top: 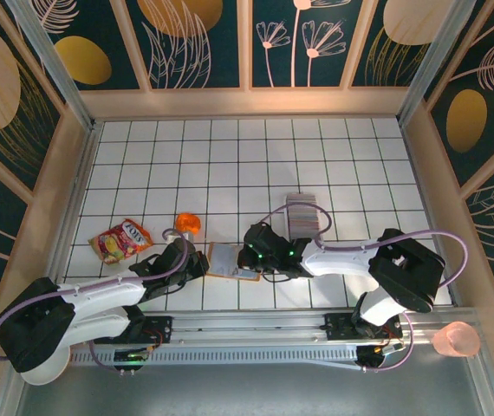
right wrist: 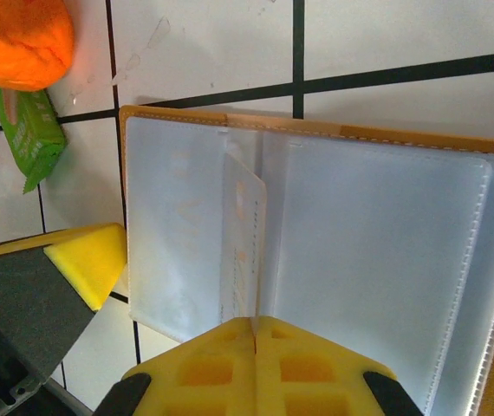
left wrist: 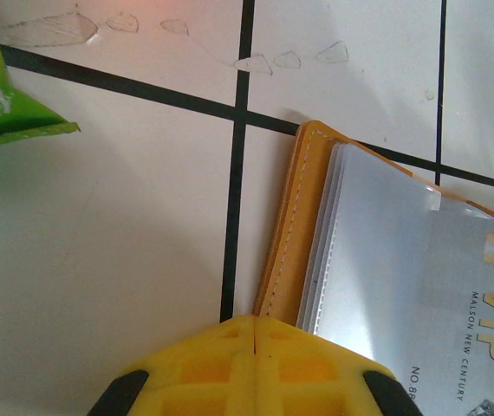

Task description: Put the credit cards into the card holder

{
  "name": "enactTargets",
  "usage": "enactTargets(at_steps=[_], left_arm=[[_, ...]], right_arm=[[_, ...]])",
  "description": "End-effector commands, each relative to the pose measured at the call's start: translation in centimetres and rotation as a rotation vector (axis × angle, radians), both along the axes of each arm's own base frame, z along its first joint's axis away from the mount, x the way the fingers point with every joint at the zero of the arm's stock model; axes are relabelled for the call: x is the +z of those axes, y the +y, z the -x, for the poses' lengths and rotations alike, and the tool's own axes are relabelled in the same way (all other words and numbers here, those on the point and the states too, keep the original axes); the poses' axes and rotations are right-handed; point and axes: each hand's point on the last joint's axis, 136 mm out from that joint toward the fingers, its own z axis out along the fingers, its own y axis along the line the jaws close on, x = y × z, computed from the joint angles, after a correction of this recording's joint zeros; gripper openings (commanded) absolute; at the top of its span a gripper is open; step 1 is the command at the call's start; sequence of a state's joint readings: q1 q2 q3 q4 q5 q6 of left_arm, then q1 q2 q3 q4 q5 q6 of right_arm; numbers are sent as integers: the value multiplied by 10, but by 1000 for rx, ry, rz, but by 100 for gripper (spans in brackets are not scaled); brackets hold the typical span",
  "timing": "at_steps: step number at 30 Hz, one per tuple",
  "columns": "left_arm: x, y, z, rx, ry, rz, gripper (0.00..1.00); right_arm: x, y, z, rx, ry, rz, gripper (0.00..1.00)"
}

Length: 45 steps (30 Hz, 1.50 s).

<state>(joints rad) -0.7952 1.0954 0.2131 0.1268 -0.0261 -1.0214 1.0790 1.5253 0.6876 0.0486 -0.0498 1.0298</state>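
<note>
from above, the right gripper [top: 251,257] covers the right side of the card holder [top: 226,261], and the row of credit cards [top: 306,213] behind it is too small to count. in the left wrist view the holder runs out of frame, cutting off the print on a vip card [left wrist: 481,303] under a clear sleeve. the holder lies open on the tiled table [top: 230,165] between the arms, with a tan stitched border and pale grey-blue sleeves. the right fingers pinch a pale card [right wrist: 243,234] standing on edge over the sleeves. the left gripper [left wrist: 254,347] is clenched on nothing at the holder's edge; whether it presses down i cannot tell.
</note>
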Motion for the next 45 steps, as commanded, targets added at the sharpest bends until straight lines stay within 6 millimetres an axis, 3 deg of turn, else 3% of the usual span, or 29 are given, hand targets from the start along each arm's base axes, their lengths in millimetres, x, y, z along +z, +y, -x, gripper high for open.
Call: enactTargets(at_steps=[1,8,16,45], left_arm=[[-11,4,13,-26,43,-14,2],[-10,3,13,-27,44,-12,2],[-11,1,13,-34,49,-9,2],[-15,-2,16,-53,68,-6,0]], right_arm=[[-10,-19,-1,-4,-2,93,0],[-8,-4,-2,-19,13,11,0],[-12,-3,-1,-51,30,-38,0],[-29,15,11,-8,92,-48,0]])
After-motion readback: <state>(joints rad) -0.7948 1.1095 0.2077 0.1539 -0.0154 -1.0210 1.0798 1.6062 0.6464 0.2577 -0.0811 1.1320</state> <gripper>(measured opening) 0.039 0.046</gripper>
